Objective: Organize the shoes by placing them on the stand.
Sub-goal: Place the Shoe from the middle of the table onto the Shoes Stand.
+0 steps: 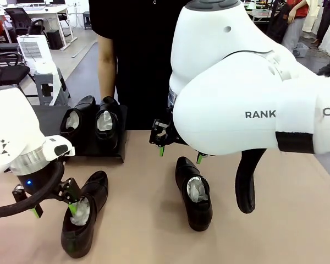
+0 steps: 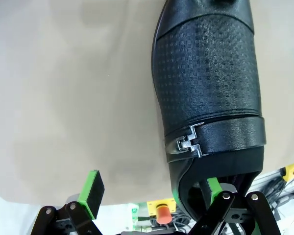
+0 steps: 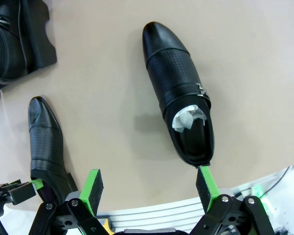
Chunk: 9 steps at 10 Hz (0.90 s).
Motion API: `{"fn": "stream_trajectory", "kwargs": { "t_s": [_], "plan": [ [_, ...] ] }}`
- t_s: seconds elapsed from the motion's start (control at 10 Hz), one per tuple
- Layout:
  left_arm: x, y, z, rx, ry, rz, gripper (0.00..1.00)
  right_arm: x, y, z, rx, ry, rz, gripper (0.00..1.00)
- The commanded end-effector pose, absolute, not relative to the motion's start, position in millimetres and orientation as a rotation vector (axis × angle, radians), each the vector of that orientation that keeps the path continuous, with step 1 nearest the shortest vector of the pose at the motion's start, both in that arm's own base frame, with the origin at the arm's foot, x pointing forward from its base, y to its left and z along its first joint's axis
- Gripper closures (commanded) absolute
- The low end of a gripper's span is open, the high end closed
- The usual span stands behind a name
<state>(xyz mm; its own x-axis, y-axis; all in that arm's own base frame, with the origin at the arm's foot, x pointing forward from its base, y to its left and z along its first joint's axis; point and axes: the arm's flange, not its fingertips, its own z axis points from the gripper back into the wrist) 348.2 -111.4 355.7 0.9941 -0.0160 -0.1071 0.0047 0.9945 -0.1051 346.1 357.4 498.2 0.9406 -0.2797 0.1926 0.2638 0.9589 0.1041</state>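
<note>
- Worktop [image 1: 143,234]: beige, being shared by the stand, two loose shoes and both arms. A person [image 1: 135,49] in black is being seen at the far edge.
- Stand [image 1: 96,154]: being kept at the far left of the worktop. Two shoes are being carried on it side by side, the outer racked shoe [image 1: 77,118] and the inner racked shoe [image 1: 106,122], with white paper showing in each.
- Middle shoe [image 1: 193,192]: being left flat on the worktop right of centre, well apart from the stand, toe toward the far edge and paper showing in the opening.
- Near-left shoe [image 1: 83,214]: being left on the worktop in front of the stand, toe likewise toward the far edge.
- Right hand [image 1: 180,154]: being held wide above the middle shoe's heel end. In the right wrist view the heel is being seen just short of one green pad [image 3: 204,178].
- Left hand [image 1: 55,210]: being held wide at the near-left shoe's heel. One finger [image 2: 211,187] is being kept inside the opening and the other [image 2: 94,191] well outside; contact with the heel wall seems likely, though the view is too tight to confirm it.
</note>
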Motion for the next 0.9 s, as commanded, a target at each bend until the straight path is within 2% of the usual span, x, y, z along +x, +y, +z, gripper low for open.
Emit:
{"fn": "stream_trajectory", "kwargs": {
  "t_s": [0.0, 0.2, 0.3, 0.8],
  "plan": [
    [291.6, -98.2, 320.1, -0.137, 0.130, -0.046, 0.00, 349.7, 357.5, 502.3, 0.065, -0.210, -0.263, 0.00],
    [288.6, -100.3, 312.7, -0.128, 0.158, -0.055, 0.00, 349.7, 357.5, 502.3, 0.065, -0.210, -0.263, 0.00],
    [288.5, -101.8, 310.8, -0.121, 0.153, -0.073, 0.12, 349.7, 357.5, 502.3, 0.065, -0.210, -0.263, 0.00],
    [289.8, -102.6, 312.5, -0.100, 0.142, -0.079, 1.00, 349.7, 357.5, 502.3, 0.065, -0.210, -0.263, 0.00]
  ]
}}
